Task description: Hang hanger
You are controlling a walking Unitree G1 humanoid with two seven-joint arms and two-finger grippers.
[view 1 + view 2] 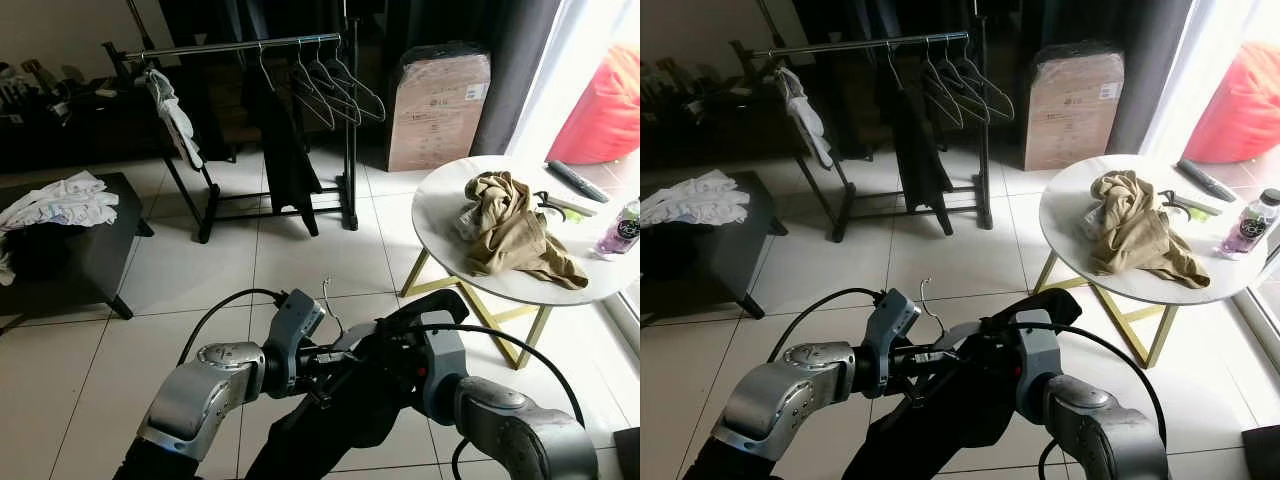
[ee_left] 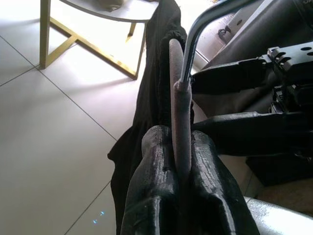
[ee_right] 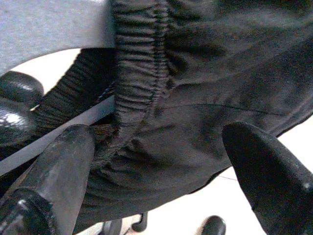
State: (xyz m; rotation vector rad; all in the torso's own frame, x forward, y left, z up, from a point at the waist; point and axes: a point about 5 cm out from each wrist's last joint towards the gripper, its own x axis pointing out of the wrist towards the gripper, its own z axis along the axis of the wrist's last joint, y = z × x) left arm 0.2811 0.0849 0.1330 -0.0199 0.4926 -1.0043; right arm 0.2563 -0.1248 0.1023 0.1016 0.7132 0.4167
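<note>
While the left tool [image 2: 182, 161] clamps the hanger [image 2: 179, 112], the right tool [image 3: 161, 161] gapes around the black garment [image 3: 205, 73].

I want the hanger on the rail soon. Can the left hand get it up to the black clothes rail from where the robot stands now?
Probably not yet. The left hand, shut on the grey hanger with the black garment, sits low, and bare tiled floor separates it from the black clothes rail. The robot likely must walk closer.

Black garment [image 3: 195, 98] between spread right claw [image 3: 161, 161] fingers [image 3: 63, 161].
</note>
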